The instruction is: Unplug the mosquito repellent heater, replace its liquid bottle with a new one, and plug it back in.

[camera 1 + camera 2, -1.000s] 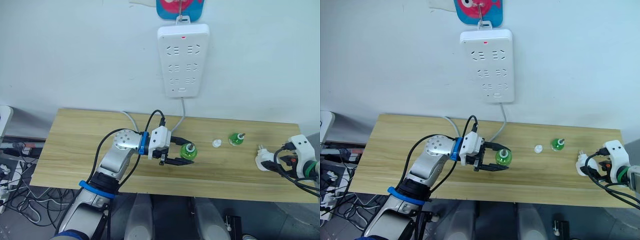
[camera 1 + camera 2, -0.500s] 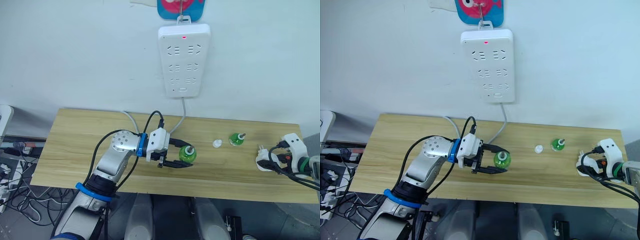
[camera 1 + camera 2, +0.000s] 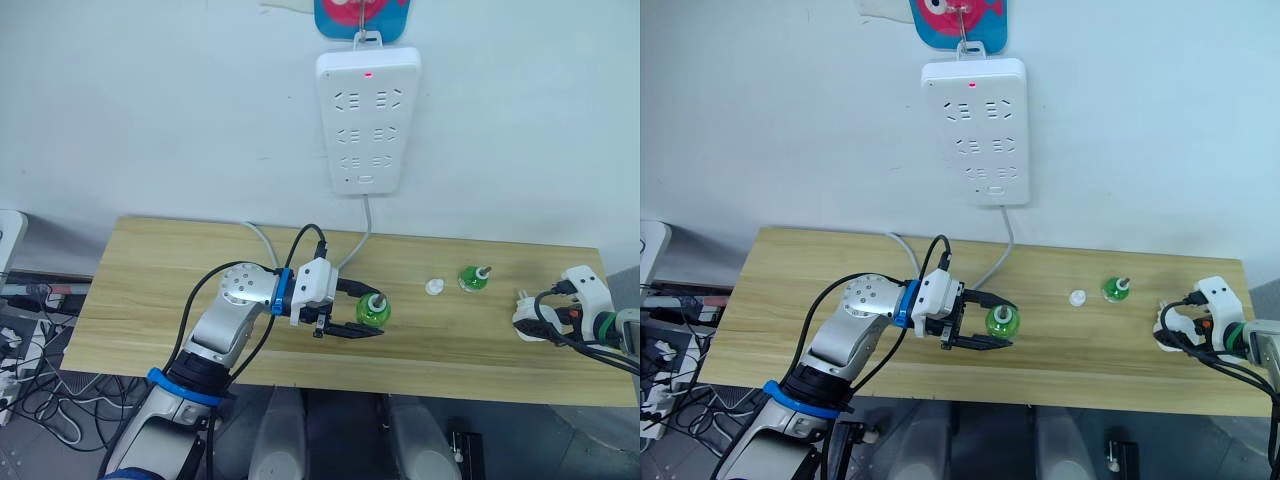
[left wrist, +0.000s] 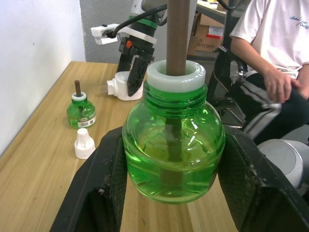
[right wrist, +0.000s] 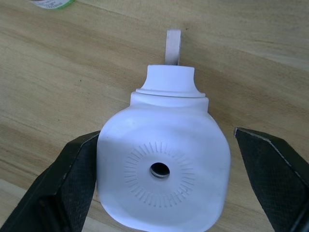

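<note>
With the mosquito repellent heater (image 5: 161, 169) unplugged between the right gripper's (image 3: 548, 322) spread fingers, well right of the capless green bottle (image 3: 373, 309) held by the left gripper (image 3: 362, 310), fitting that bottle likely comes next.

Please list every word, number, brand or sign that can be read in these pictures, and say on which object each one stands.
No text can be read with confidence.
Small green bottle: a white label, print too small to read.
Person's white T-shirt: a short line of print on the chest, too blurred to read.
Power strip: socket holes and a red light, no words.
Mosquito repellent heater: no markings.
</note>
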Controlling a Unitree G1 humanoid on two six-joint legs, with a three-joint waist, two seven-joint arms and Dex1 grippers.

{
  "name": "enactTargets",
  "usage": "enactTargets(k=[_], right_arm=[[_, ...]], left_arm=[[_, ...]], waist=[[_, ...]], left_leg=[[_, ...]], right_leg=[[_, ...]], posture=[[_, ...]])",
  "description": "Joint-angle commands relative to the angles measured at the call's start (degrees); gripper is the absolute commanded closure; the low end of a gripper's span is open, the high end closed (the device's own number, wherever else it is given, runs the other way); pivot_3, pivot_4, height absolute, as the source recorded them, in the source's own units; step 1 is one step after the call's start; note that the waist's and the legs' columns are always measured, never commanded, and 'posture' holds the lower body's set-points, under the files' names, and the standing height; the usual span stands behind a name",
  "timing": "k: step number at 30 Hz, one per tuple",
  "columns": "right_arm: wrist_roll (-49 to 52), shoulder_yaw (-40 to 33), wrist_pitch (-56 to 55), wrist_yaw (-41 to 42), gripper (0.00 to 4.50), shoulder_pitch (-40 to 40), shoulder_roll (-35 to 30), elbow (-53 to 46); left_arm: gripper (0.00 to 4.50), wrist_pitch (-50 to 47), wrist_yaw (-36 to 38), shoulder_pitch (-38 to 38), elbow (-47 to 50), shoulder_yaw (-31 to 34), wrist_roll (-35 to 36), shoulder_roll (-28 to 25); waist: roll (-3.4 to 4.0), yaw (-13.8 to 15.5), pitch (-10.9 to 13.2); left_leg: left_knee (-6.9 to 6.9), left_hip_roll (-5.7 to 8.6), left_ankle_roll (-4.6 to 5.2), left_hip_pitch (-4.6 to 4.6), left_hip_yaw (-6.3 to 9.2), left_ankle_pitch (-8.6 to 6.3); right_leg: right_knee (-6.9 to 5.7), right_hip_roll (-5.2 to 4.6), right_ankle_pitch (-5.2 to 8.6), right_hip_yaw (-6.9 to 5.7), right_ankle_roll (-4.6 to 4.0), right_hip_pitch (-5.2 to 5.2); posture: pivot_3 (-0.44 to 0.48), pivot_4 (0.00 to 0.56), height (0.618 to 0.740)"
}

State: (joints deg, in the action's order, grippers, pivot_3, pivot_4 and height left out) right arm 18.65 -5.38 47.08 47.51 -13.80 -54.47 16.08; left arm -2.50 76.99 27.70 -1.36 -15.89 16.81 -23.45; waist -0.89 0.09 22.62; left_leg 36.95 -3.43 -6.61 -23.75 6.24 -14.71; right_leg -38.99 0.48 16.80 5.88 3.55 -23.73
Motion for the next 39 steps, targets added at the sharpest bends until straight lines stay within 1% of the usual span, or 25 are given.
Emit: enactTargets(k=[1,15,18,19,20,21,22,25,27,28,30,32,34,36,39], right_arm=[[-0.5,-0.1,0.5,0.9,0.01,0.8,-0.2,-0.1],[-2.1,0.2,0.0,0.9,0.01,0.3,1.3,0.7],[-2.0,-0.1,0.1,1.2,0.59,0.4,1.2,0.8],[-2.0,-0.1,0.1,1.3,0.94,0.4,1.2,0.8],[-1.9,-0.2,0.2,1.3,1.26,0.5,1.1,0.6],[-1.9,-0.4,0.3,1.4,1.40,0.6,1.1,0.3],[-1.7,-0.6,0.6,1.4,1.50,0.7,1.0,0.0],[-0.8,-2.2,1.9,1.3,1.50,1.2,0.6,-1.0],[0.7,-4.5,4.4,0.9,1.50,1.7,0.2,-3.0],[1.3,-5.5,5.5,0.9,1.50,2.3,-0.1,-4.6],[3.8,-8.6,9.2,0.9,1.50,4.6,-0.6,-11.1],[7.4,-12.6,14.1,1.5,1.50,7.8,-1.3,-20.6],[13.1,-18.5,22.6,0.6,1.50,9.6,0.0,-31.2],[18.5,-24.0,29.4,-1.1,1.50,10.4,2.6,-41.7],[24.3,-30.7,40.0,-5.5,1.50,7.4,10.1,-53.7]], left_arm=[[2.24,0.1,0.3,-0.2,2.0,-0.4,1.2,0.0],[2.24,0.0,0.1,-0.1,1.9,-0.4,0.8,-0.3],[2.24,-0.1,0.1,0.0,2.0,-0.4,0.7,-0.2],[2.24,-0.1,0.1,0.0,2.0,-0.4,0.7,-0.2],[2.24,-0.1,0.1,0.0,2.0,-0.4,0.7,-0.2],[2.24,-0.1,0.1,-0.1,2.0,-0.4,0.8,-0.2],[2.24,-0.1,0.1,0.0,2.0,-0.4,0.8,-0.2],[2.24,0.1,0.1,-0.1,1.8,-0.5,0.7,-0.2],[2.24,0.3,0.0,-0.1,1.6,-0.6,0.5,-0.2],[2.24,0.5,0.0,-0.2,1.5,-0.7,0.4,-0.1],[2.24,0.9,-0.3,0.0,1.1,-0.8,0.0,0.1],[2.24,1.1,-0.8,0.6,0.6,-0.8,-0.5,0.4],[2.24,1.2,-1.1,1.3,0.1,-0.8,-1.1,0.3],[2.24,1.4,-1.2,1.9,-0.1,-0.7,-1.7,-0.3],[2.24,1.1,-1.3,2.6,-0.4,-0.9,-3.0,-1.9]], waist=[[0.00,0.0,0.0],[-0.01,0.0,0.0],[-0.02,0.0,0.0],[-0.02,0.1,0.0],[-0.13,0.1,0.1],[-0.32,0.1,0.2],[-0.35,0.1,0.3],[-0.36,0.0,0.3],[-0.31,0.1,0.3],[-0.23,0.1,0.4],[-0.20,0.2,0.4],[-0.12,0.4,0.4],[-0.10,0.5,0.4],[-0.11,0.4,0.4],[-0.14,0.4,0.3]], left_leg=[[0.00,0.00,0.00,0.00,0.00,0.00],[0.00,0.00,0.00,0.00,0.00,0.00],[0.00,0.00,0.00,0.00,0.00,0.00],[0.00,0.00,0.00,0.00,0.00,0.00],[0.00,0.00,0.00,0.00,0.00,0.00],[0.00,0.00,0.00,0.09,0.01,0.00],[-0.01,-0.01,0.00,0.21,0.01,0.00],[-0.02,-0.01,0.00,0.23,0.00,0.00],[-0.02,-0.01,0.00,0.24,0.00,0.00],[-0.02,-0.01,0.00,0.23,0.00,0.00],[-0.02,-0.01,0.00,0.23,0.00,0.00],[-0.02,0.00,-0.01,0.21,0.00,0.00],[-0.02,-0.01,-0.01,0.21,0.03,0.00],[-0.02,-0.01,-0.01,0.21,0.03,0.00],[-0.03,-0.03,-0.02,0.19,0.13,0.00]], right_leg=[[0.00,0.00,0.00,0.00,0.00,0.00],[0.00,0.00,0.00,0.00,0.00,0.01],[0.00,0.00,0.00,0.00,0.00,0.01],[0.00,0.00,0.00,0.00,0.00,0.01],[0.00,0.00,0.00,0.00,0.00,0.01],[0.01,0.00,0.00,-0.01,0.00,0.09],[0.01,0.01,0.00,-0.01,0.01,0.20],[0.02,0.01,0.01,0.01,0.02,0.22],[0.01,0.01,0.01,0.00,0.01,0.22],[0.01,0.01,0.01,0.00,0.01,0.22],[0.01,0.00,0.01,0.01,0.01,0.22],[0.01,0.00,0.00,0.00,0.01,0.21],[0.02,0.00,0.00,-0.01,0.01,0.22],[0.00,0.00,0.00,-0.01,0.01,0.22],[0.02,0.01,0.00,-0.11,0.01,0.25]], posture=[[0.125,0.444,0.740],[0.128,0.445,0.740],[0.135,0.448,0.740],[0.135,0.448,0.740],[0.135,0.448,0.740],[0.135,0.448,0.740],[0.135,0.448,0.740],[0.130,0.442,0.740],[0.127,0.439,0.740],[0.124,0.433,0.740],[0.120,0.422,0.740],[0.119,0.419,0.740],[0.115,0.414,0.740],[0.110,0.409,0.740],[0.094,0.395,0.740]])
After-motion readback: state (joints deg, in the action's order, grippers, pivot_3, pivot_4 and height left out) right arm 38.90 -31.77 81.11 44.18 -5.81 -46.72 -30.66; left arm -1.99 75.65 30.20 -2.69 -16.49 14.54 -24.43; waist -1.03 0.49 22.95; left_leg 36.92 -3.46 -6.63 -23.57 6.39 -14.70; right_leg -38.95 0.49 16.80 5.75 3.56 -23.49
